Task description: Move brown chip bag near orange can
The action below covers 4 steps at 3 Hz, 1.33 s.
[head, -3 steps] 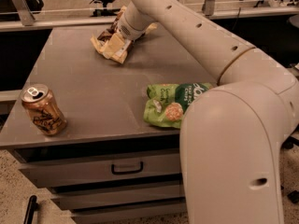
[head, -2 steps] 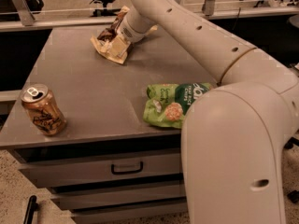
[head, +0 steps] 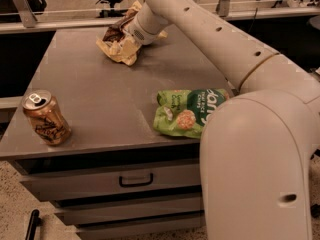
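Gripper [head: 131,33]: twelve o'clock, against wrinkly brown foil chip bag [head: 117,43] — hold hidden, cannot tell.
Copper-orange aluminium can [head: 46,118]: eight o'clock — the destination.

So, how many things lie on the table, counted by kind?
Bags: 2 (brown bag, green bag)
Cans: 1 (orange can)
Total: 3
The gripper is at the brown bag, on the far side of the table.

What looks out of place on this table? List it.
Nothing spilled. The brown chip bag lies crumpled at the far side of the table, with the gripper against it. The orange can stands close to the front-left corner, where a nudge could tip it off. The green bag lies flat.
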### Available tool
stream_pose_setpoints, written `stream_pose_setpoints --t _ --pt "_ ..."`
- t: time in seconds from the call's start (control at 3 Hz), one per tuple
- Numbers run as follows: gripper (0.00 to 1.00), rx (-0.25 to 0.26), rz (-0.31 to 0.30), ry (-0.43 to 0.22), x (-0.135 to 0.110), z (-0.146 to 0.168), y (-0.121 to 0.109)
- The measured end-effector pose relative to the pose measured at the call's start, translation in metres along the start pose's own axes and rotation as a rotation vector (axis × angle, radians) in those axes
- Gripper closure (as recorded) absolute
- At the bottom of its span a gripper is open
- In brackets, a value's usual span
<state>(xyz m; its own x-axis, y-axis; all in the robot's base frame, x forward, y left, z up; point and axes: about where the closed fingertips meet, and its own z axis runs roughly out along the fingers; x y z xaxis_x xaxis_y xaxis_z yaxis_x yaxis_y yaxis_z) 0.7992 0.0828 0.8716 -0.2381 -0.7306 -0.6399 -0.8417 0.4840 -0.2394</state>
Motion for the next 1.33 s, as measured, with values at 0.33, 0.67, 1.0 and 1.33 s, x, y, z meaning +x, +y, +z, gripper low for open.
stream_pose_setpoints --t 0.33,0.67,1.0,1.33 --pt "1.0 -0.103 -0.175 -0.003 -0.012 -0.03 0.036" --pt "1.0 -0.175 -0.269 0.009 -0.01 -0.052 0.066" --pt "1.0 -0.242 -0.296 -0.002 -0.003 -0.074 0.096" --pt "1.0 -0.352 -0.249 -0.022 0.023 -0.085 0.142"
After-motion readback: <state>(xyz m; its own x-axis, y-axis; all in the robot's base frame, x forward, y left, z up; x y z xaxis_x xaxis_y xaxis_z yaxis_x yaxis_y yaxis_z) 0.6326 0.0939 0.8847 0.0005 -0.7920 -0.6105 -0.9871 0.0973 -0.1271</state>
